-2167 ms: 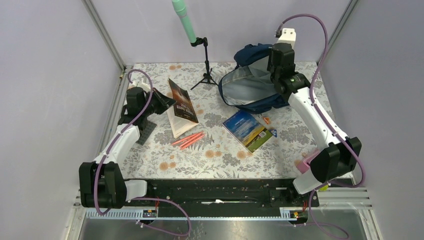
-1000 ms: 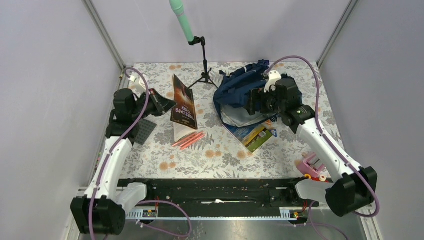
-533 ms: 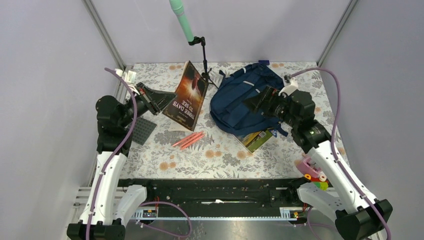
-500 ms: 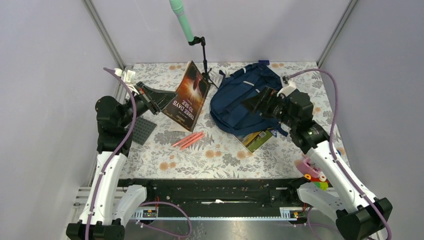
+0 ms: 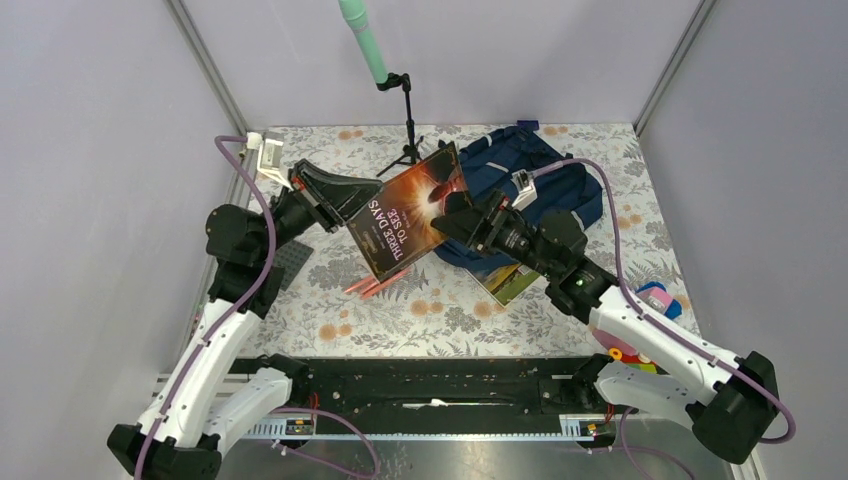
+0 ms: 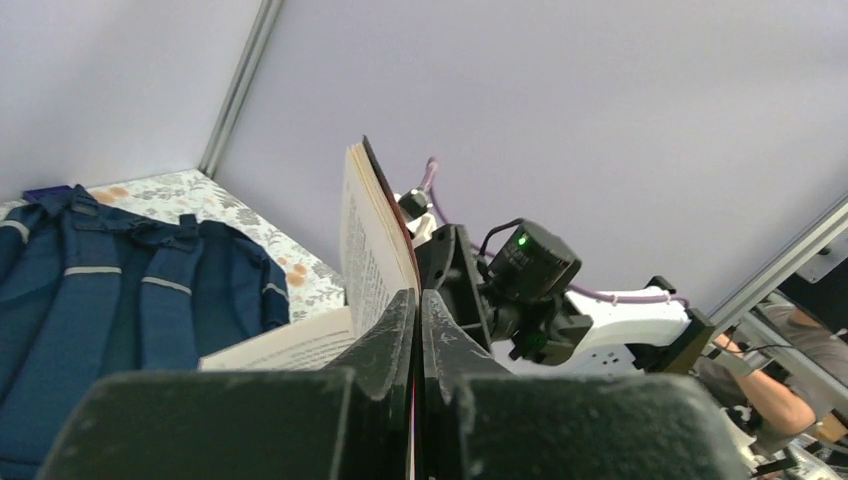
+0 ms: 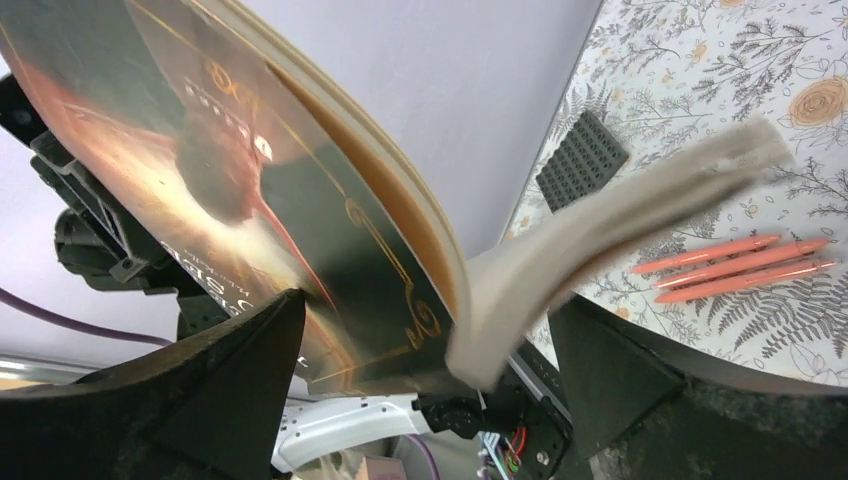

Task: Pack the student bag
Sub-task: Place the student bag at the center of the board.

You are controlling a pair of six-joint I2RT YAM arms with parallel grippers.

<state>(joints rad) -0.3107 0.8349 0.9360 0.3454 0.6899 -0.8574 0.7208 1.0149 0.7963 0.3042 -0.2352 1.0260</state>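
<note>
The navy student bag (image 5: 552, 185) lies flat at the back right of the table; its straps show in the left wrist view (image 6: 100, 290). My left gripper (image 5: 345, 195) is shut on the cover of a dark book (image 5: 410, 215) and holds it up in the air over the middle of the table. Its fingertips (image 6: 418, 300) pinch the cover, and the pages (image 6: 372, 250) fan loose. My right gripper (image 5: 455, 225) is open at the book's right edge. In the right wrist view the cover (image 7: 250, 170) and drooping pages hang between its spread fingers (image 7: 230, 370).
A second book (image 5: 512, 282) lies under my right arm. Three red pens (image 5: 375, 285) (image 7: 735, 265) lie below the raised book. A grey studded plate (image 5: 285, 262) sits at the left. A tripod with a green microphone (image 5: 405, 130) stands at the back. Small coloured items (image 5: 655, 298) lie at the right.
My left arm has lifted the book and swung it right, over the table's middle. My right arm has left the bag and reached left to the book.
</note>
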